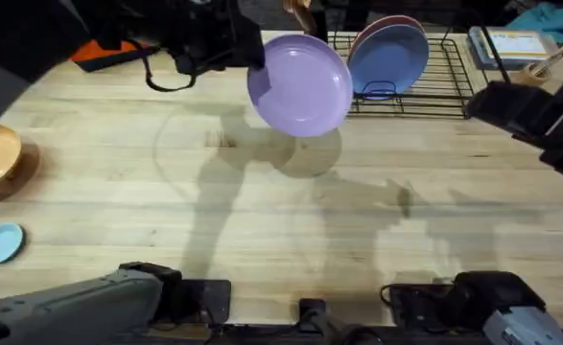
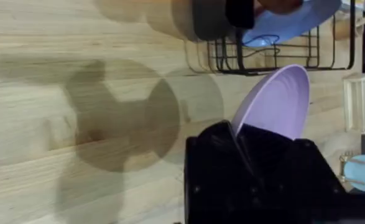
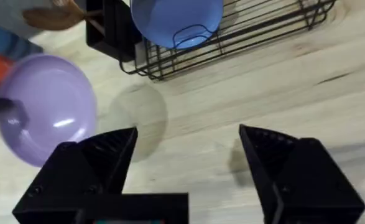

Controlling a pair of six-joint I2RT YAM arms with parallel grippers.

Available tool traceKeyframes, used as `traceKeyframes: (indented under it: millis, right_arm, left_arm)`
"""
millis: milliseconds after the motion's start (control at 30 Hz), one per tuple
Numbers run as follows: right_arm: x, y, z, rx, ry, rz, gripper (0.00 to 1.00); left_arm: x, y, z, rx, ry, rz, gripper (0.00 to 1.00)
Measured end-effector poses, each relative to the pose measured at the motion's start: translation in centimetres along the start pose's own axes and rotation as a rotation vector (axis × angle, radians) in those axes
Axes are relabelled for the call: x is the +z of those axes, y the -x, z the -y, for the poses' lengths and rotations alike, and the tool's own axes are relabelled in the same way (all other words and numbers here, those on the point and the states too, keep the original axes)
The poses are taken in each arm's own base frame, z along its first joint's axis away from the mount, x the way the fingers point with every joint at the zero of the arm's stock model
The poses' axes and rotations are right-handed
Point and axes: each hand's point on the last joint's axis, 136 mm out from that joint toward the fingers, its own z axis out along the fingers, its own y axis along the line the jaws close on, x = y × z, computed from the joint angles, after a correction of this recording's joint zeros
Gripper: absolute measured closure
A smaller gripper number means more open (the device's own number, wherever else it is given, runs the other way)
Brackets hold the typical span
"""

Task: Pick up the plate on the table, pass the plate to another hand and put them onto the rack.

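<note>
Left gripper (image 2: 241, 155) grips plate (image 1: 300, 84) rim — right gripper (image 3: 188, 165) apart.

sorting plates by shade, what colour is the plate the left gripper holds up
Lavender purple, glossy; the plate shows best in the overhead view.

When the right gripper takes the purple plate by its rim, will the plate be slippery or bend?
The plate probably stays stiff: held at one edge by the left gripper, it keeps its round shape above the table. Its glossy surface shows a bright highlight, so it may slip between the fingers. The right gripper is open.
</note>
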Motion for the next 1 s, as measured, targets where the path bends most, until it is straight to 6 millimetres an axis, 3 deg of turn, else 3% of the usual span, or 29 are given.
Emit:
traceKeyframes:
  millis: [233,533,1000]
  right_arm:
    - [-0.1,-0.7,-1.5,0.14,0.082,-0.045,0.003]
    - [-0.5,-0.4,-4.1,0.18,0.227,-0.065,0.003]
    - [-0.6,-1.3,-4.3,0.193,0.24,-0.11,0.003]
  left_arm:
    - [0.5,-0.9,1.5,0.028,-0.023,-0.026,0.956]
    - [0.5,-1.1,1.8,0.03,-0.029,-0.031,0.957]
    - [0.6,-1.2,1.7,0.03,-0.028,-0.033,0.957]
